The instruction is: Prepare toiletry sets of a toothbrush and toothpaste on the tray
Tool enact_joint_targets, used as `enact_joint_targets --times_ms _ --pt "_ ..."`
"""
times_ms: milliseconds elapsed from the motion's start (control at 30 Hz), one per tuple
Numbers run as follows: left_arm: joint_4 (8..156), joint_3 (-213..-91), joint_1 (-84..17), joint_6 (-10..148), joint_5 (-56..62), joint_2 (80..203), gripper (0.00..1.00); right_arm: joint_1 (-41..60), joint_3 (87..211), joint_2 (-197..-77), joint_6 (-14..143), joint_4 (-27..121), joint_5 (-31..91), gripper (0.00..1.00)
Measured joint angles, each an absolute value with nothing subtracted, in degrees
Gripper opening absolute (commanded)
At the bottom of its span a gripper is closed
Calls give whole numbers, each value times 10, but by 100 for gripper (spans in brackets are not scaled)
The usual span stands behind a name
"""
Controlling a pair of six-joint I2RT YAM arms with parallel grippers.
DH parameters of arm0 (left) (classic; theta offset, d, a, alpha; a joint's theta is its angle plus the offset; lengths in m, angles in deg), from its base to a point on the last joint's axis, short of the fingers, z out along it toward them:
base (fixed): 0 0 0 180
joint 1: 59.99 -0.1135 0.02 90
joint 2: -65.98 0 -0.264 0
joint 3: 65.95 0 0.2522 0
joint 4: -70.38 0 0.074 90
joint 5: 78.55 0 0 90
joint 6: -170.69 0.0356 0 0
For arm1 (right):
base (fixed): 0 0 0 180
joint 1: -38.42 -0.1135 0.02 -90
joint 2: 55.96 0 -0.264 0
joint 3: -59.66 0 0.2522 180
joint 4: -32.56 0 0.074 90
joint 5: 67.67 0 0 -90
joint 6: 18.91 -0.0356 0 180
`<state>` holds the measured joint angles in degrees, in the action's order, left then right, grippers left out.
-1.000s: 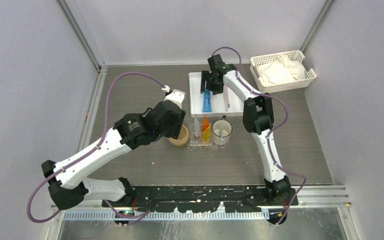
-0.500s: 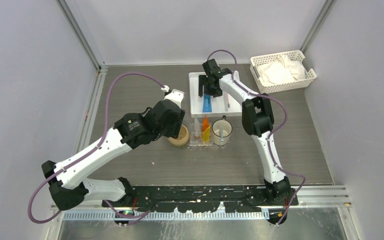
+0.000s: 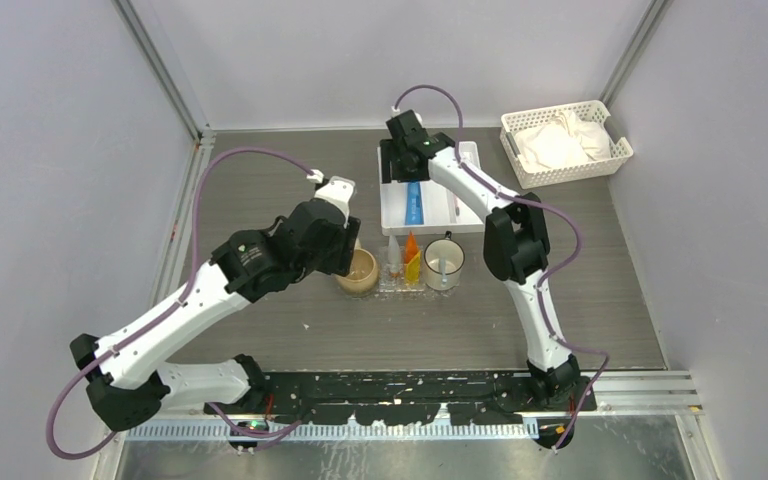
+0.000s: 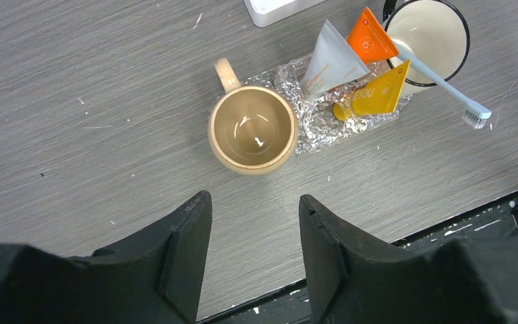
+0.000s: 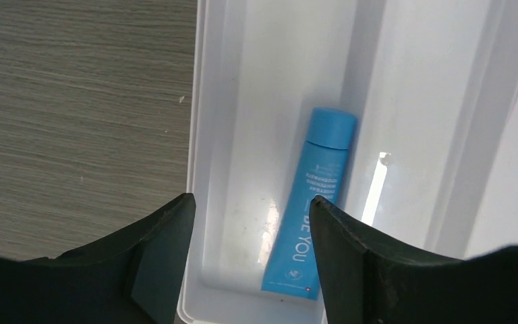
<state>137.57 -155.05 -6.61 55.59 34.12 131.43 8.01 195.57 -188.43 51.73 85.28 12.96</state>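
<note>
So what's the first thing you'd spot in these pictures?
Probably the bright blue toothpaste tube, lying in one compartment of the white divided tray, right beneath the right arm's fingers, which are spread open. Next come the orange tube and yellow tube on the crinkly clear tray, between a tan mug and a white mug holding a toothbrush.

High rear overhead of whole table (image 3: pixel 610 260); close downward wrist views, left sharing the tray (image 4: pixel 317 128).
</note>
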Motion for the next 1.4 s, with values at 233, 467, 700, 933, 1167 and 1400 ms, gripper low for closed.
enact_joint_targets --times_ms 233,467,700,933,1167,1400 --pt "1384 -1550 -72 555 336 1290 51 73 2008 -1947 512 856 123 66" --pt "1389 -1550 -77 556 334 1273 50 77 2018 -1969 510 868 104 65" --pt "1388 -1546 -80 556 328 1273 50 86 2018 -1969 510 871 91 65" --pt "1388 -1544 -83 557 322 1276 49 92 2017 -1969 508 871 85 66" --pt "1388 -1544 -84 557 314 1279 62 92 2061 -2003 503 890 76 78" --pt "1388 -1544 -84 558 308 1279 86 91 2059 -2012 492 888 68 100"
